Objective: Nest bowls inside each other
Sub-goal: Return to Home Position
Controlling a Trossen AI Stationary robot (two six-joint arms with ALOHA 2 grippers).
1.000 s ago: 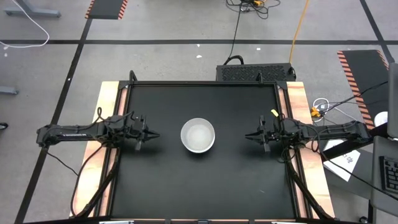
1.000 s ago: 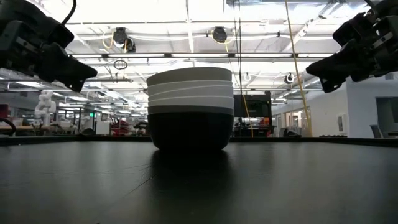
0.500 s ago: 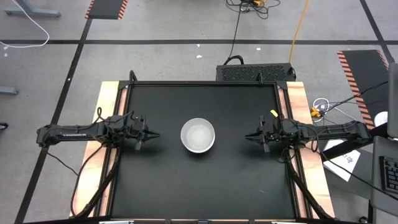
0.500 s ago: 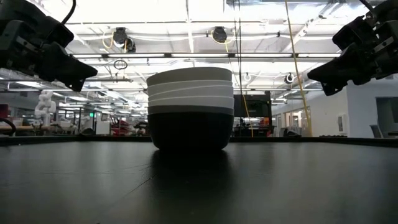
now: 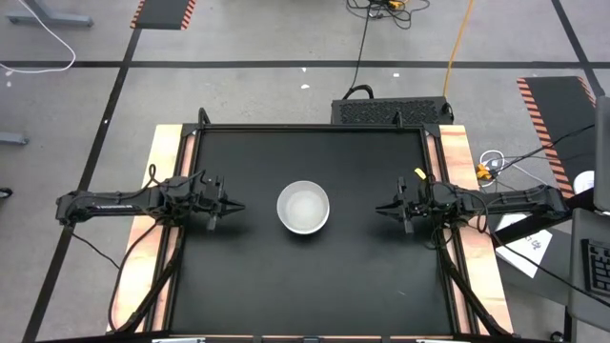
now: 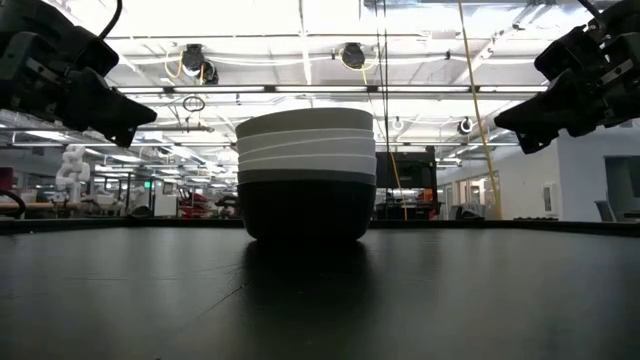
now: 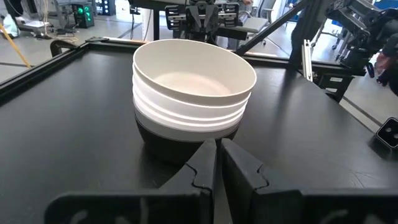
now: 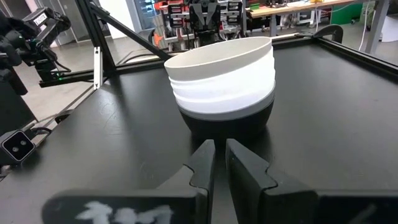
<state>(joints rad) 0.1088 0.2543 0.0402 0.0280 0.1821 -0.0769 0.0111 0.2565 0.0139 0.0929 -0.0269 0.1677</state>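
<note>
The nested stack of small round plain bowls [image 5: 303,208], white rims over a black base, stands in the middle of the black table [image 5: 305,286]. Homing well probably means drawing each arm straight back from the stack, never sweeping towards it. The left gripper [image 5: 232,207] hangs left of the stack and the right gripper [image 5: 379,209] right of it, both clear of it, fingers together and empty.

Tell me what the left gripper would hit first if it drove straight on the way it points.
The bowl stack: the left gripper points straight at it, nothing between on the table. Probably it strikes near the top, though height is hard to judge.
</note>
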